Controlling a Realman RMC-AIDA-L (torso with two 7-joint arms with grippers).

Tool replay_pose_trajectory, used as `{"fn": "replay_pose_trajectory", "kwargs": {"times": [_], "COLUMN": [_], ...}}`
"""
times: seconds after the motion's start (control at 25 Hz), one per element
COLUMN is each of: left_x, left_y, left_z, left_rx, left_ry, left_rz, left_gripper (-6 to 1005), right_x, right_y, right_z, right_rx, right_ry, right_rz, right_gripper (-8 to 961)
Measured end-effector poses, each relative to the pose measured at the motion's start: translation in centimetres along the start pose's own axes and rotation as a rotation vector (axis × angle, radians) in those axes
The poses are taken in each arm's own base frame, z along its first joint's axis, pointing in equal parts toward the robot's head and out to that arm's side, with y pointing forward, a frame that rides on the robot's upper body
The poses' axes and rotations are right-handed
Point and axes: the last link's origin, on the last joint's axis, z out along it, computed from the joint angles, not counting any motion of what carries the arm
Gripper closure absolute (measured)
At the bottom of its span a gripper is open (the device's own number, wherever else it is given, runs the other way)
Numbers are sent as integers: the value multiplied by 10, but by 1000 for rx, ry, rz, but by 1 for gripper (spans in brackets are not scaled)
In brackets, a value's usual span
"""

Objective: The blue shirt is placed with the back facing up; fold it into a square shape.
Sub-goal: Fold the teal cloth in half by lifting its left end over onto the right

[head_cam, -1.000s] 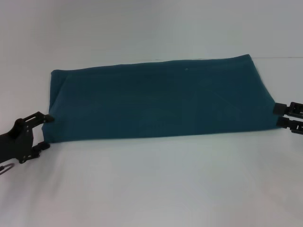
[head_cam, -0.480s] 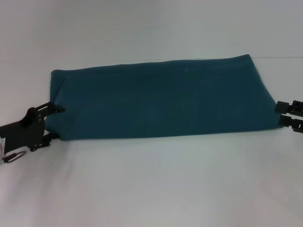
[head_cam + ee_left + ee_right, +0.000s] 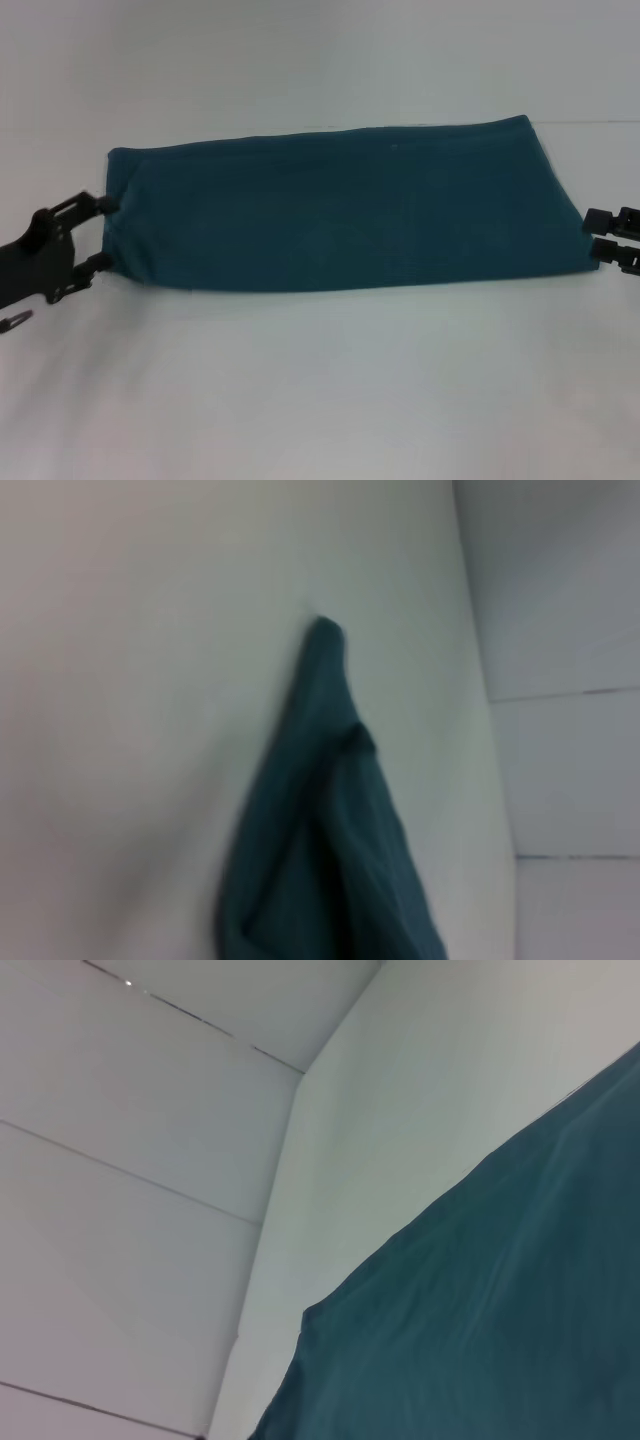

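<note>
Blue shirt (image 3: 340, 210) lies flat on the white table (image 3: 320, 400) as a long band that runs from side to side, so it is not a square yet. The left gripper (image 3: 100, 232) sits at the shirt's left end, with its jaws spread wide, one tip by the far part of the edge and one by the near part. It holds nothing, and the cloth end seems to lie just between the tips. The right gripper (image 3: 594, 228) waits at the right end, just touching or just beside the edge, with its jaws wide apart and nothing clearly in them. The left end of the band looks a bit bunched, with a loose layer showing at the far corner. If the jaws close on only the top layer, the layers under it could stay behind and the fold would come out crooked. If one side pulls first, the whole band could slide on the smooth table.
</note>
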Motion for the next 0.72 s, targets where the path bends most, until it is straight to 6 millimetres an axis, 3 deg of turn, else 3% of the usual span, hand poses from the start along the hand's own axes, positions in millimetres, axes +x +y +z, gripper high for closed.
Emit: {"fn": "replay_pose_trajectory", "kwargs": {"times": [0.24,0.72], "left_x": [0,-4], "left_y": [-11,-5], "left_z": [2,22], "left_rx": [79,129], "left_ry": [3,-17], "left_rz": [7,34], "left_gripper": [218,227], "right_x": [-1,0], "right_y": [-1,-1], "right_z": [2,1], "right_rx": [6,5], "right_ry": [-3,-4], "right_rz": [5,12], "right_gripper": [218,218]}}
